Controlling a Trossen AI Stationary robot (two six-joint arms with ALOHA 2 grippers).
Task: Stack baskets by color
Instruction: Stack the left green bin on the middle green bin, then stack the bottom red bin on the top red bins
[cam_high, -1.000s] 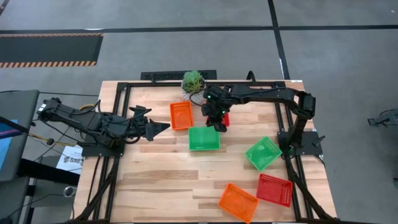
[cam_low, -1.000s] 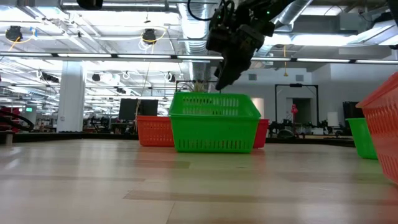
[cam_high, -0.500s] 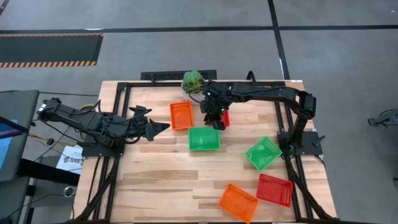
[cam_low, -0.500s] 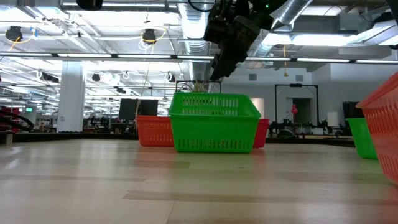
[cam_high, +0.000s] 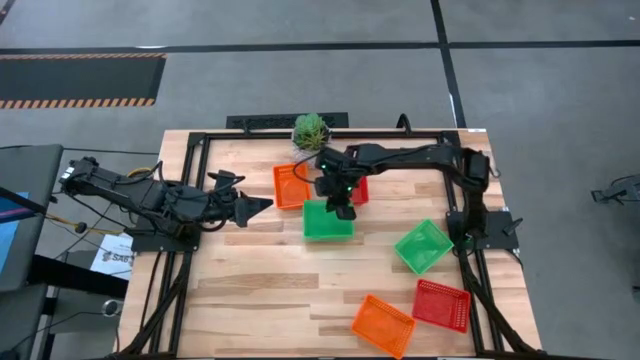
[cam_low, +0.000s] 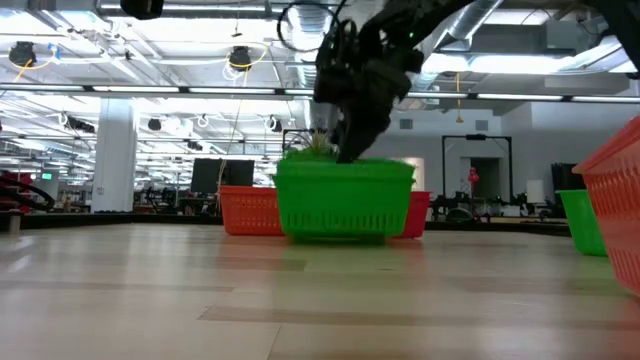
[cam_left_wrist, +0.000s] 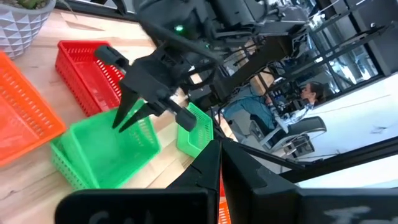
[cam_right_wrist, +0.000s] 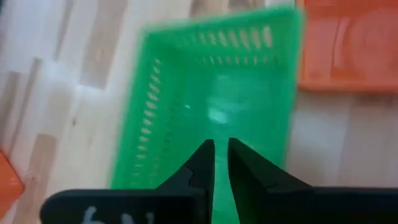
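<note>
- Dark left end effector (cam_high: 262, 205) waits pressed together at the bench's (cam_high: 240, 290) left.
- Orange basket (cam_high: 289, 185) lies beside the potted plant (cam_high: 310, 130).
- Right end effector (cam_high: 341, 208), fingers nearly together, pinches the green basket's (cam_high: 322, 224) rim; red basket (cam_high: 359, 189) behind.

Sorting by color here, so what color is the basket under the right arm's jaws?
Green basket, clearest in the high view.

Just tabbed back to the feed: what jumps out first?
The right gripper is down at the far wall of the middle green basket, fingers narrowly parted around that wall. An orange basket and a red basket flank it; the left gripper waits, shut, nearby.
</note>
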